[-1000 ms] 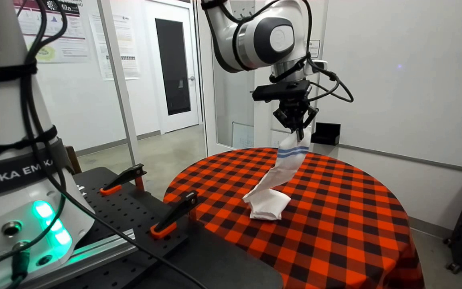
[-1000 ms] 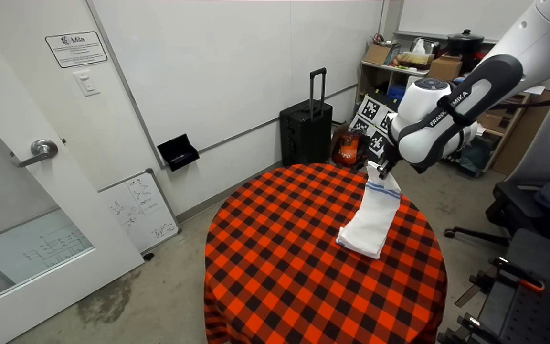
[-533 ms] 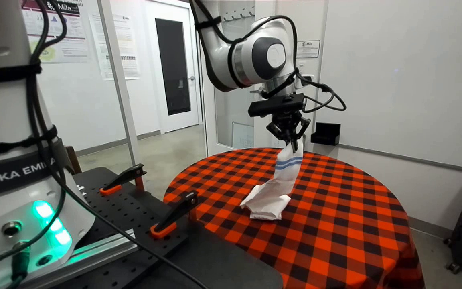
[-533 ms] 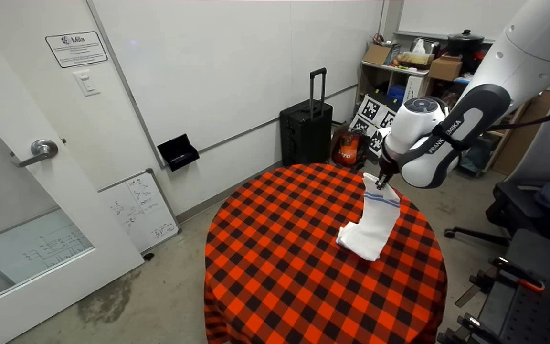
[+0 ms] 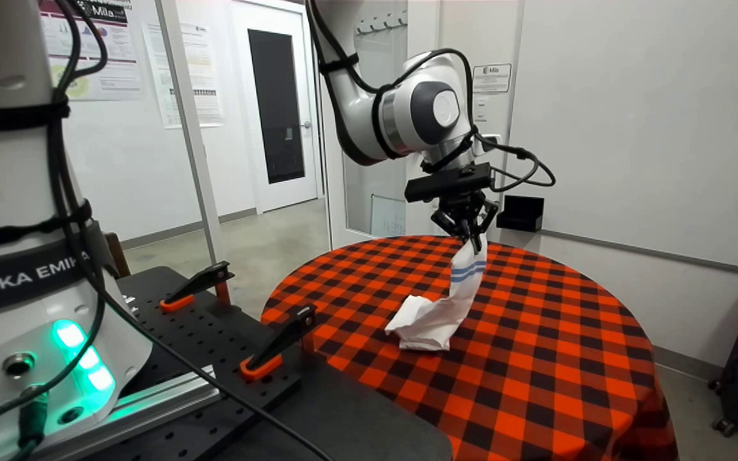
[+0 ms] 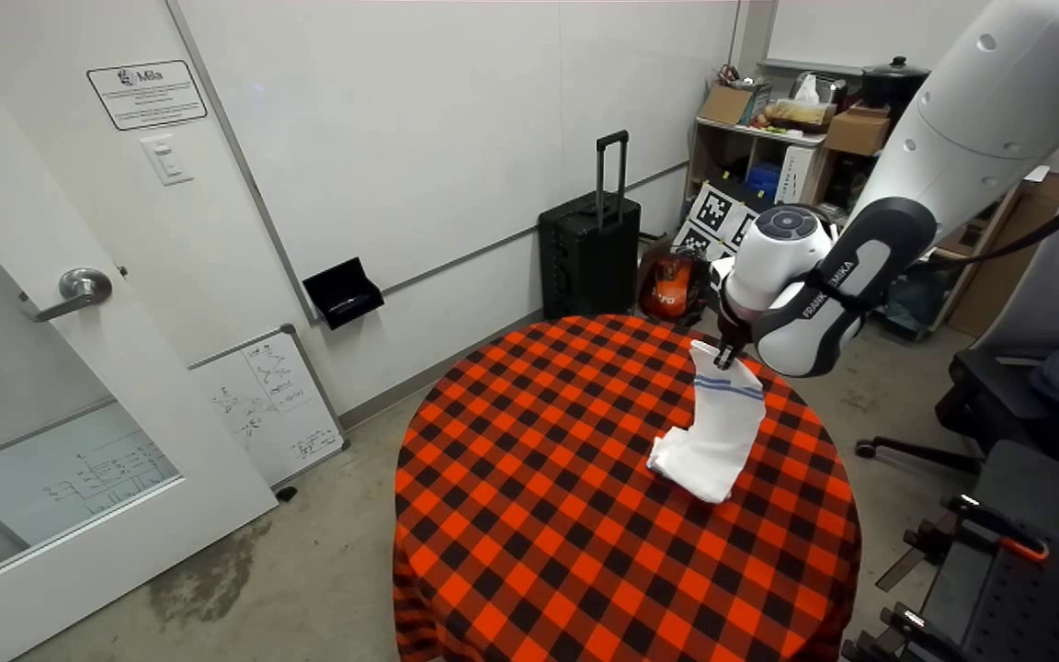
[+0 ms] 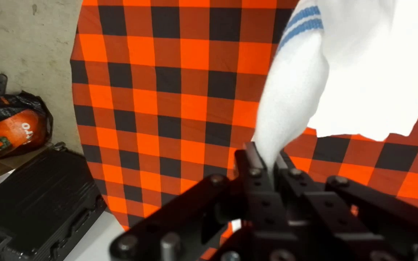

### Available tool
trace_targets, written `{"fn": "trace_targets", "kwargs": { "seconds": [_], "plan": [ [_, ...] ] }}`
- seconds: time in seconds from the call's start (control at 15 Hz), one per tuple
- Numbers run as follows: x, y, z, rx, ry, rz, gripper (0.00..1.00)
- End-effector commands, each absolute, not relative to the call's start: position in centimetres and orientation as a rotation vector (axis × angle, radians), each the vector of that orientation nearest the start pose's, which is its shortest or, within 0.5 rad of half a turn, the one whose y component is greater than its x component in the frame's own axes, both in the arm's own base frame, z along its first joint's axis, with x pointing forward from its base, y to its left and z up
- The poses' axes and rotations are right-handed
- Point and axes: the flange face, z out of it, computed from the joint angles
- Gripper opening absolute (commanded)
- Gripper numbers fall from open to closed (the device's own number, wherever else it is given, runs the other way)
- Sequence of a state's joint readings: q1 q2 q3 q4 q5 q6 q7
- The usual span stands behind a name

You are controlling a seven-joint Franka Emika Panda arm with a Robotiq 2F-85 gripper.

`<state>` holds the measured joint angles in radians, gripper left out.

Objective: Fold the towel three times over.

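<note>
The towel [image 5: 462, 301] is white with two thin blue stripes near its raised end. My gripper [image 5: 473, 244] is shut on that end and holds it above the table; the gripper also shows in an exterior view [image 6: 725, 359]. The towel slopes down from the jaws, bends, and rests on the checked tablecloth in a folded white pile; it also shows in an exterior view [image 6: 727, 423]. In the wrist view the towel [image 7: 292, 87] is bunched between the fingertips [image 7: 269, 159], with the flat white part at the upper right. The lower layers are partly hidden.
A red-and-black checked tablecloth [image 5: 548, 346] covers the round table. The dark mounting platform with orange clamps [image 5: 279, 342] stands beside the table near the robot base. A black suitcase [image 6: 589, 257] and an orange bag [image 6: 672, 290] stand beyond the table edge. A black wall tray [image 5: 521, 213] is behind.
My gripper has moved down toward the table with the towel end still in it. The raised part of the towel hangs lower and bends more, and more of it lies over the pile.
</note>
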<state>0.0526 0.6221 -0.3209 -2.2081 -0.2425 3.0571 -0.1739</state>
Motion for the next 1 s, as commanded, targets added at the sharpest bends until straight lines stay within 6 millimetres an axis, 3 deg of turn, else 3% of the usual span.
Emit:
{"fn": "trace_targets", "kwargs": {
  "seconds": [0.0,0.27,0.93],
  "plan": [
    [55.3,-13.9,10.6,-3.416,-0.457,-0.300,0.02],
    [55.4,-13.3,9.4,-3.415,-0.485,-0.301,0.02],
    [54.2,-7.4,14.9,-3.209,-0.354,-0.384,0.02]
  ]
}}
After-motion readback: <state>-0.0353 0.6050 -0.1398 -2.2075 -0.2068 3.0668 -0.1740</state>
